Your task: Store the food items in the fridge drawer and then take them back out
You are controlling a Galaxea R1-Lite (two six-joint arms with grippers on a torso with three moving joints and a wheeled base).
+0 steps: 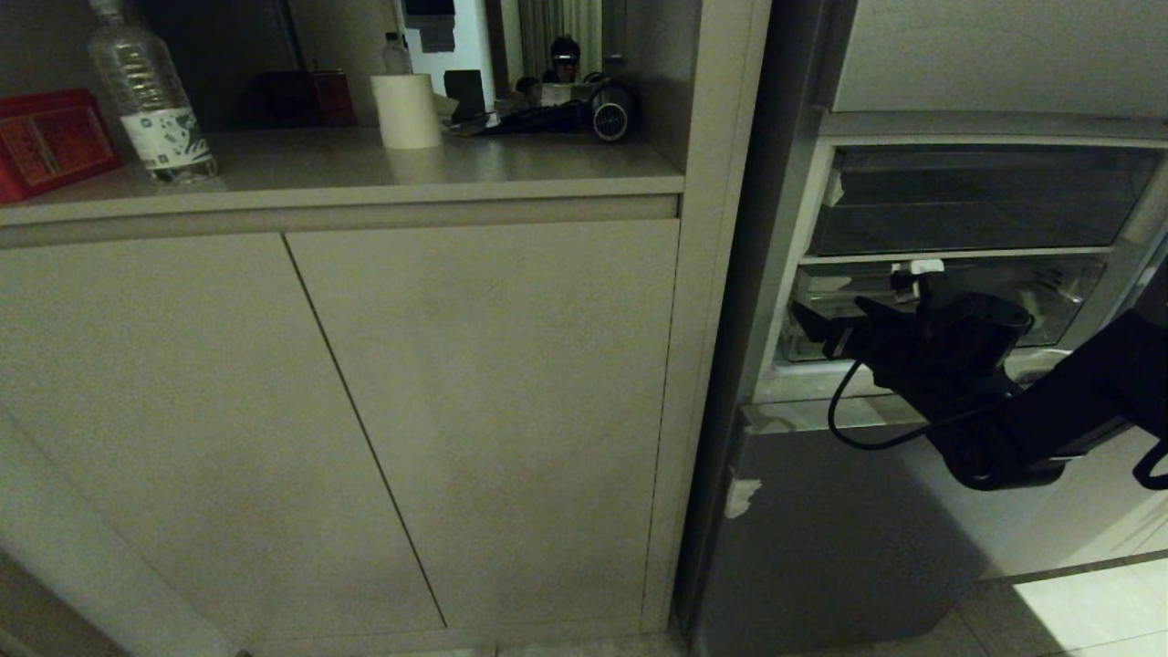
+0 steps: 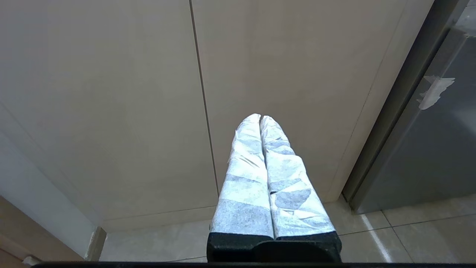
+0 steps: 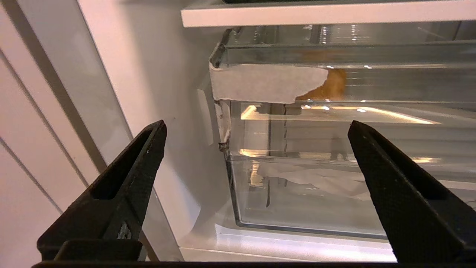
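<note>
The fridge drawer (image 3: 327,193) is clear plastic with a torn white tape scrap (image 3: 267,83) on its thick front lip. It sits in the open fridge, under a white shelf. A brownish-orange food item (image 3: 336,83) shows blurred through the lip, inside the drawer; the dark green one is hidden. My right gripper (image 3: 256,124) is open and empty, a short way in front of the drawer's corner. In the head view the right gripper (image 1: 817,333) hangs before the fridge drawer (image 1: 1058,297). My left gripper (image 2: 260,118), with white-wrapped fingers, is shut on nothing and faces a cabinet door low by the floor.
A darker smoky drawer (image 1: 976,201) sits above the clear one. The fridge's inner side wall (image 3: 148,74) is close to one right finger. Beige cabinet doors (image 1: 365,411) fill the left. On the counter stand a water bottle (image 1: 151,100), a red box (image 1: 50,137) and a white roll (image 1: 406,109).
</note>
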